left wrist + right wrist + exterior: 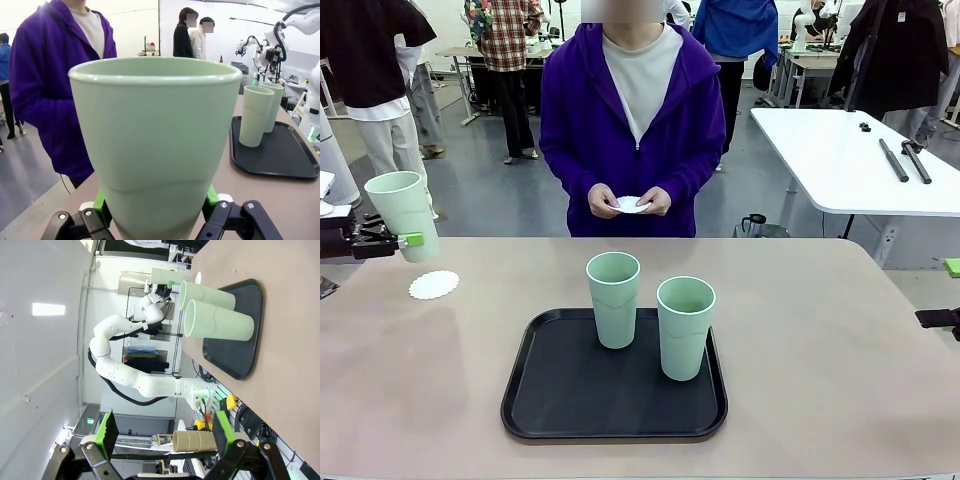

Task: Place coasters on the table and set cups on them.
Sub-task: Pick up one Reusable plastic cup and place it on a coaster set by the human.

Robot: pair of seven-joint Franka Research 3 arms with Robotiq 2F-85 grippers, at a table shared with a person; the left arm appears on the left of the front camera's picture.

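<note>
My left gripper (408, 240) is shut on a pale mint cup (402, 213) and holds it, slightly tilted, above the tan table (820, 330) at the far left. In the left wrist view the cup (155, 145) sits between the green pads (101, 204). A white lacy coaster (434, 285) lies on the table just below and right of it. Two more cups (613, 298) (685, 327) stand on the black tray (550, 400). The person across holds another coaster (631, 205) in both hands. My right gripper (165, 432) is open and holds nothing, at the table's right edge (945, 295).
A white table (850, 160) with dark tools stands behind on the right. The person in a purple hoodie stands at the far edge, centre. In the right wrist view the tray (245, 355) with its cups (220, 327) lies far ahead.
</note>
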